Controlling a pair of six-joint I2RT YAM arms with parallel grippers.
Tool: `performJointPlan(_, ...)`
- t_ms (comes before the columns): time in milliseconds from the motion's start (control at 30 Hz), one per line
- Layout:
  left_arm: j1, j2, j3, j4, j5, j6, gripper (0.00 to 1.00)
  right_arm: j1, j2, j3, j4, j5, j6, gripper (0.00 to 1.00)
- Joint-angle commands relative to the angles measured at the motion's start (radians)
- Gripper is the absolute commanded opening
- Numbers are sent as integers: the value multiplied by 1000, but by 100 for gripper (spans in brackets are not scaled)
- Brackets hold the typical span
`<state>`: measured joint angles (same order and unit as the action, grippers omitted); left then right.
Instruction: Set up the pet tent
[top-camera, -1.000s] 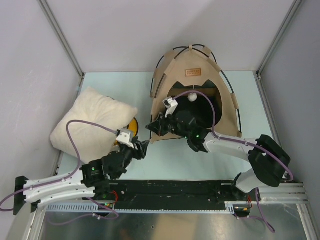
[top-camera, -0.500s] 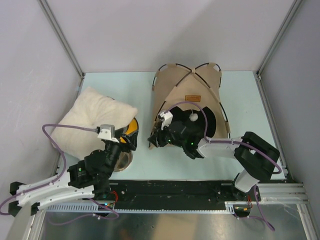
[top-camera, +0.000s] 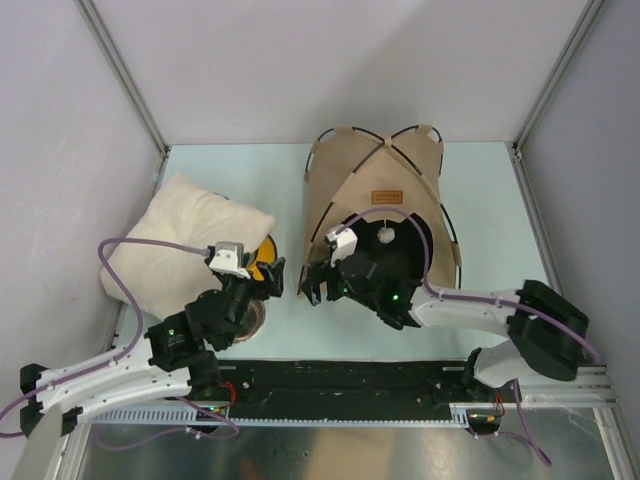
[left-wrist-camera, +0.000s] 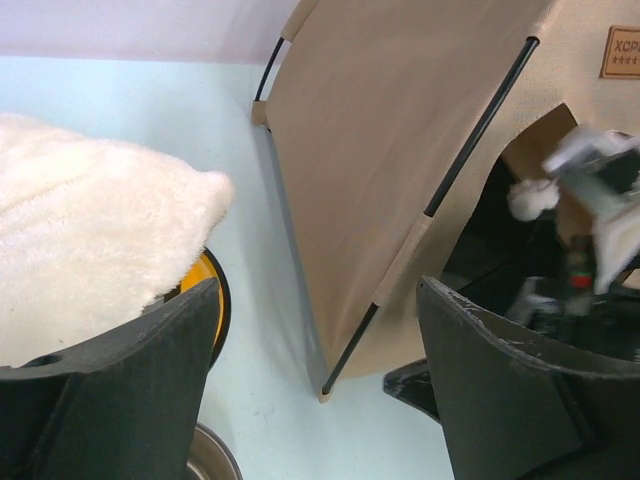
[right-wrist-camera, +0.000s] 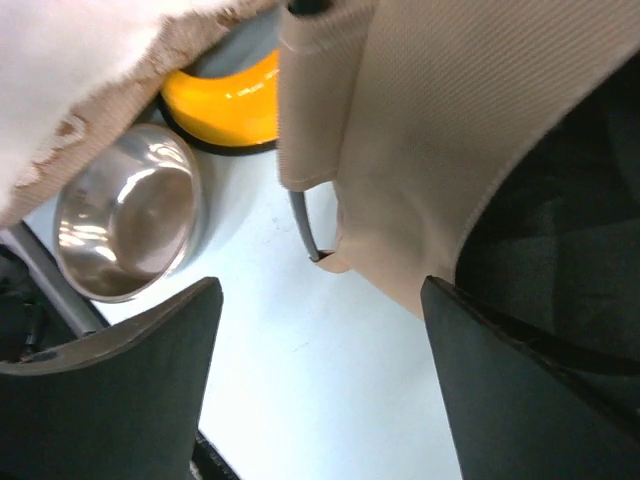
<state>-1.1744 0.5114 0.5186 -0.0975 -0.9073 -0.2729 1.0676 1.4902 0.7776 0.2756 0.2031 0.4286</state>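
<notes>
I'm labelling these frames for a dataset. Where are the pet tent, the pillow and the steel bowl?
pet tent (top-camera: 342, 176), top view, tan fabric left of its label.
pillow (top-camera: 175, 235), top view, middle of its fluffy top.
steel bowl (right-wrist-camera: 125, 225), right wrist view, its shiny inside.

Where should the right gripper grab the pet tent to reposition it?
At the pet tent's near-left foot corner, where the black pole exits its fabric sleeve. Come in low from the front, right gripper open and straddling it. That edge is thin and stiffened, while the panels are broad and taut, probably unpinchable.
</notes>
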Motion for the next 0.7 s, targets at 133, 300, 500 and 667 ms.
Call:
performJointPlan(133, 49, 28, 57, 22, 107, -42, 98, 40, -294, -5, -189, 97, -6, 99)
performJointPlan(300, 69, 46, 84, 23, 128, 3, 100, 52, -484, -19, -354, 133, 4, 99)
performJointPlan(500, 185, 99, 181, -98, 154, -20, 100, 19, -724, -11, -476, 176, -7, 98)
performJointPlan(667, 354, 220, 340, -385, 78, -163, 100, -62, -766, 40, -518, 127, -19, 97)
